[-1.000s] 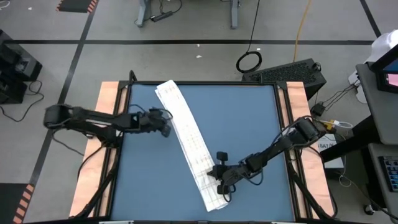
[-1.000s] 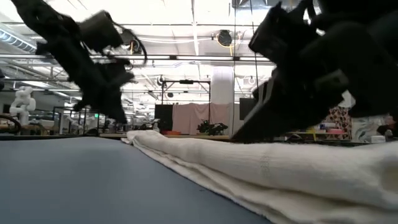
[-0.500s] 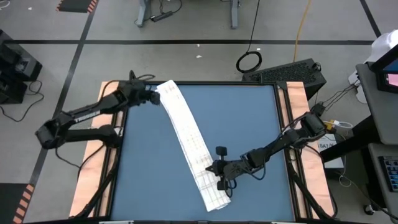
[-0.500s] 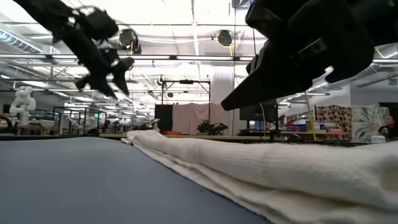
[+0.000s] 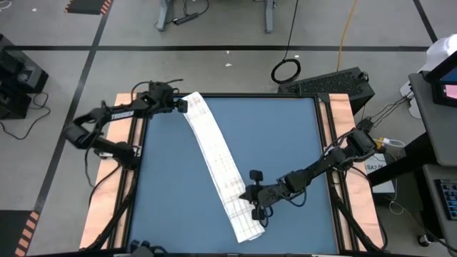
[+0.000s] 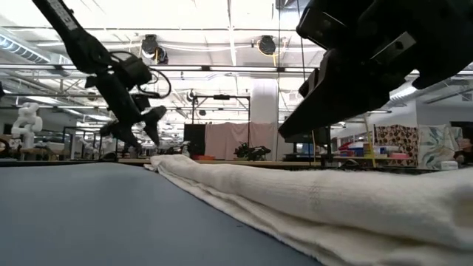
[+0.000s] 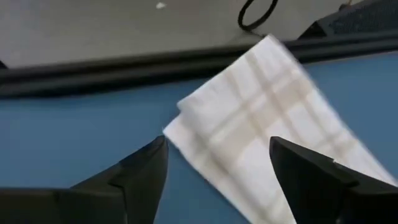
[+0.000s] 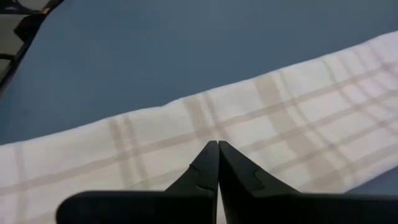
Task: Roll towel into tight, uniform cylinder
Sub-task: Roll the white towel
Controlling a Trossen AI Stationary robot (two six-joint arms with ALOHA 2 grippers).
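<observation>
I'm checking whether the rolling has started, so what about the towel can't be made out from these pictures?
- Towel near end: low view shows only thick folds, cut off at the picture's right edge.
- Contact under the right end effector: its shut fingers hide the cloth beneath.
- Left end effector: open at the far corner; height above the cloth unclear.

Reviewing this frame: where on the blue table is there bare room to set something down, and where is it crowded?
The towel lies as a diagonal strip across the table. Bare patches: the wide area between towel and far right edge, and the near left area. Crowded: the far left corner around the left gripper, and near the right gripper.
</observation>
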